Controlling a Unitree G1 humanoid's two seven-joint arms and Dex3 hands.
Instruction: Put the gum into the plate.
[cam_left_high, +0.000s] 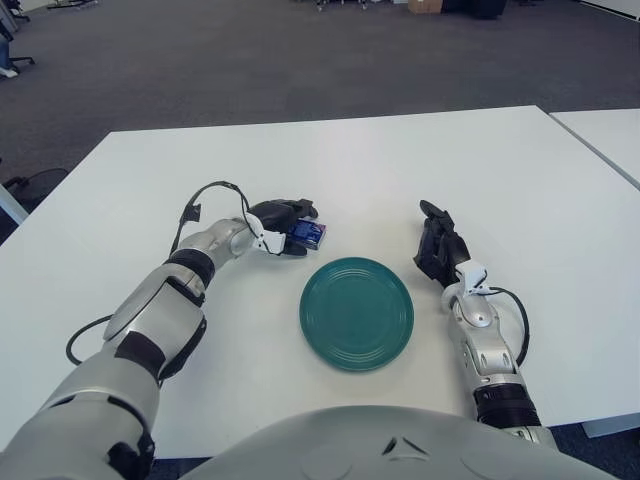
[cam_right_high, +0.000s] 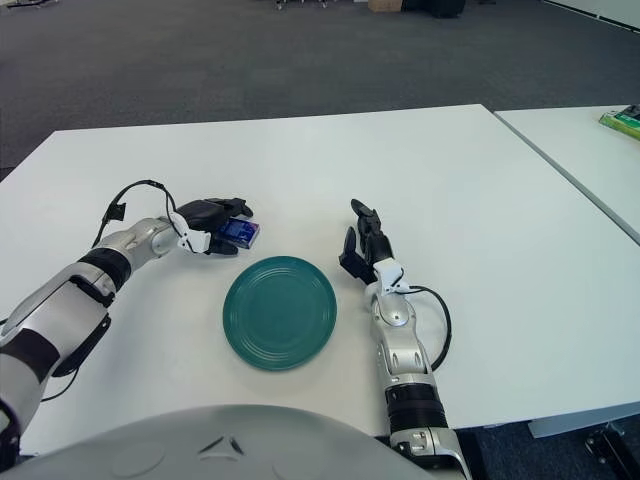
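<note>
A teal plate (cam_left_high: 356, 312) lies on the white table (cam_left_high: 360, 170) in front of me. My left hand (cam_left_high: 288, 228) is up and to the left of the plate, its black fingers curled around a small blue pack of gum (cam_left_high: 309, 234). The gum shows between the fingers, just off the plate's upper left rim; it also shows in the right eye view (cam_right_high: 241, 233). I cannot tell whether the pack touches the table. My right hand (cam_left_high: 437, 246) shows to the right of the plate, fingers spread and holding nothing.
A second white table (cam_right_high: 590, 150) stands at the right with a gap between, and a green object (cam_right_high: 622, 120) lies on it. Grey carpet lies beyond the far edge.
</note>
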